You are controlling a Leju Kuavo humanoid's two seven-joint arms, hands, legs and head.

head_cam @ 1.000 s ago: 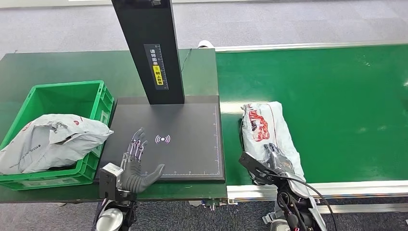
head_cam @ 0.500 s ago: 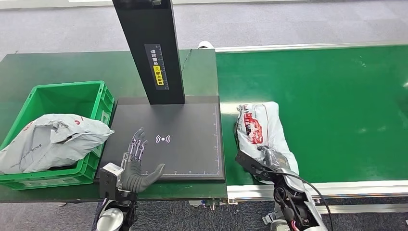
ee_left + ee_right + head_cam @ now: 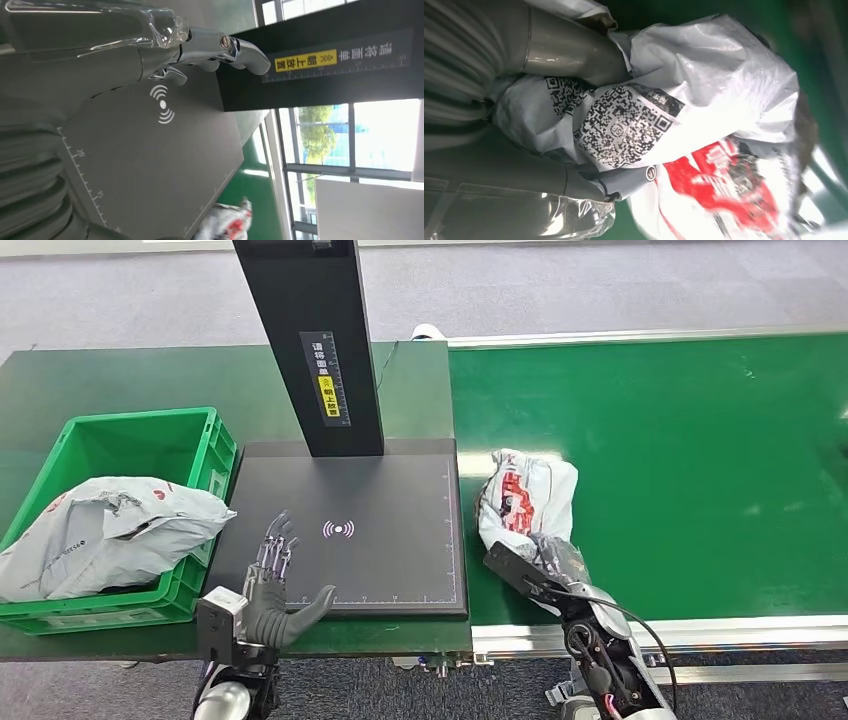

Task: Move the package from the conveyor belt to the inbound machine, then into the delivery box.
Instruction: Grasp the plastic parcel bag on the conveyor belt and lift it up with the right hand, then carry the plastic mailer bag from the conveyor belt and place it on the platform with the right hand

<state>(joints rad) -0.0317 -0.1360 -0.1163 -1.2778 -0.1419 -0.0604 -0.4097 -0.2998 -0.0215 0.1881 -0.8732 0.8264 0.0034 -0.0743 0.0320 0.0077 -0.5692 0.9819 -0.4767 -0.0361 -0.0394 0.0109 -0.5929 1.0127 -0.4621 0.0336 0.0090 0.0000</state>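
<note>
On the green conveyor belt (image 3: 700, 440), near its front-left corner, my right hand (image 3: 545, 565) grips the white package (image 3: 525, 495); I judge the lift onto the inbound machine (image 3: 370, 550) comes next, left hand (image 3: 275, 590) spread empty.

Two packages are in sight: one white package with red print (image 3: 525, 502) on the green conveyor belt (image 3: 700, 460), and one grey package (image 3: 105, 530) lying in the single green delivery box (image 3: 205, 455) at the counter's (image 3: 100, 380) left end. There is one black inbound machine (image 3: 400, 560), made of one flat plate and one upright column, beside one conveyor belt. Two robot hands count as well, the left robot hand (image 3: 275, 585) and the right robot hand (image 3: 545, 565).
</note>
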